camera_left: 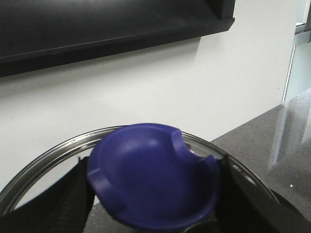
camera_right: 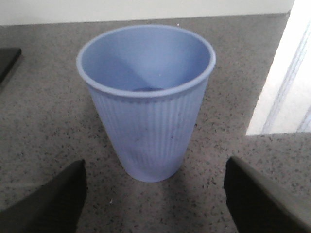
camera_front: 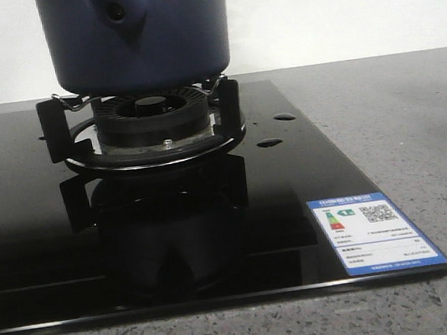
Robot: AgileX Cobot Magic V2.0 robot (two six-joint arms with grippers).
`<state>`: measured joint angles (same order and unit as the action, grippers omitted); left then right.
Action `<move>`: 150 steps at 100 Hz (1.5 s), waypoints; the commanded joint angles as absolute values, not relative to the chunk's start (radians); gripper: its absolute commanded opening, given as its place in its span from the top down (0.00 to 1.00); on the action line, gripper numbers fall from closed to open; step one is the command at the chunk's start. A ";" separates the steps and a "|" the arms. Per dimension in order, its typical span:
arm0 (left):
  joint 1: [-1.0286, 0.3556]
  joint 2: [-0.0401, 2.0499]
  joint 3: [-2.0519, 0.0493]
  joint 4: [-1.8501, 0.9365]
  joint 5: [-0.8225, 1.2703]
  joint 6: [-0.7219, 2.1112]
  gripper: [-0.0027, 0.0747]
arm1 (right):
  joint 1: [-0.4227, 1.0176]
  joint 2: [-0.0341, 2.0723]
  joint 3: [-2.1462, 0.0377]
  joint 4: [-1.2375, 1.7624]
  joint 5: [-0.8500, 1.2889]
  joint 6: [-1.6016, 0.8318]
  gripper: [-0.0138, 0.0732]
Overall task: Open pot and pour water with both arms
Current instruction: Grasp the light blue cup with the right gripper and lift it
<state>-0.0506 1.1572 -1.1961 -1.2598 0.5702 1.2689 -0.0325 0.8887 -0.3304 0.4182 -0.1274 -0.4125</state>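
The pot (camera_front: 133, 37), dark navy blue, sits on the burner grate (camera_front: 151, 119) of a black glass cooktop (camera_front: 215, 239) set in a grey speckled counter (camera_front: 385, 120). The left gripper (camera_left: 150, 194) is pinched on the blue knob (camera_left: 153, 177) of a glass lid (camera_left: 58, 150), its 2 fingers pressed against either side. The right gripper (camera_right: 155, 199) is spread wide, a ribbed blue cup (camera_right: 146, 102) standing upright just ahead, between its fingers.
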 commanded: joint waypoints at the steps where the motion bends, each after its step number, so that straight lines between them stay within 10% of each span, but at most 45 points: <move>1: -0.049 1.127 -1.237 -1.325 0.541 1.269 0.46 | -0.032 0.912 -0.372 0.417 -0.195 -0.418 0.22; 150: -0.049 1.129 -1.237 -1.340 0.541 1.269 0.46 | 0.018 1.226 -0.454 0.407 -0.519 -0.392 0.16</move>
<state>-0.0506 1.1572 -1.1961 -1.2684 0.5726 1.2703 0.0188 1.2310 -0.4204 0.4216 -0.4189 -0.3927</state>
